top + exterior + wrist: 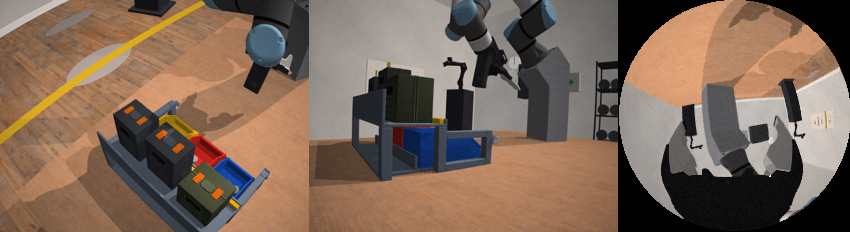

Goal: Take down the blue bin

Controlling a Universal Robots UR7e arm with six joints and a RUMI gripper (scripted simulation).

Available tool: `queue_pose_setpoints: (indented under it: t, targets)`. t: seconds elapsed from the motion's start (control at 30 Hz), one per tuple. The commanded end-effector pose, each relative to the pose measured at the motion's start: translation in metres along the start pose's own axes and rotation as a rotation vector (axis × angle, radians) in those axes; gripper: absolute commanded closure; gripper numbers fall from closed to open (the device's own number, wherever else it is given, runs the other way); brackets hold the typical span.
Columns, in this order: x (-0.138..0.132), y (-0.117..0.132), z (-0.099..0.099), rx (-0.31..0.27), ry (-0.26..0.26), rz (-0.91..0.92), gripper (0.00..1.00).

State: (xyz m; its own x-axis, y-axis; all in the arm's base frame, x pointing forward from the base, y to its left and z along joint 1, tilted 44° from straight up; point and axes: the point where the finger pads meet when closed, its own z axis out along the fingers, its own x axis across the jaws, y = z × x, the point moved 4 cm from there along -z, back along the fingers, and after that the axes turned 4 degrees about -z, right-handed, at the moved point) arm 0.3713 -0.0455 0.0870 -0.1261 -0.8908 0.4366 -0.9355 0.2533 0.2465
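Though 1 green case [205,193] [408,98] partly hides the blue bin [233,174] [418,147], the gripper [515,74] [728,119] seems spread.

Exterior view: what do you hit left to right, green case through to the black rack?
Green case → black pedestal → gripper → grey arm mount → black rack.

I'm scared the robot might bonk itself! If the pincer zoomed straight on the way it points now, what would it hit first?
Probably the big grey stand holding up its own arm: it fills much of the view between the open pincer's fingers. How far off is unclear.
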Motion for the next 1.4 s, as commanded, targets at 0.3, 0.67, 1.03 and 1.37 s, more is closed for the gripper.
queue_pose_setpoints:
  t: [0.3, 0.67, 1.03, 1.37]
  targets:
    - [-0.004, -0.011, -0.035, 0.061, -0.145, -0.073, 0.00]
    - [-0.004, -0.020, -0.078, 0.153, -0.275, -0.153, 0.00]
    - [-0.001, -0.026, -0.119, 0.256, -0.373, -0.227, 0.00]
    - [0.001, -0.038, -0.144, 0.354, -0.388, -0.318, 0.00]
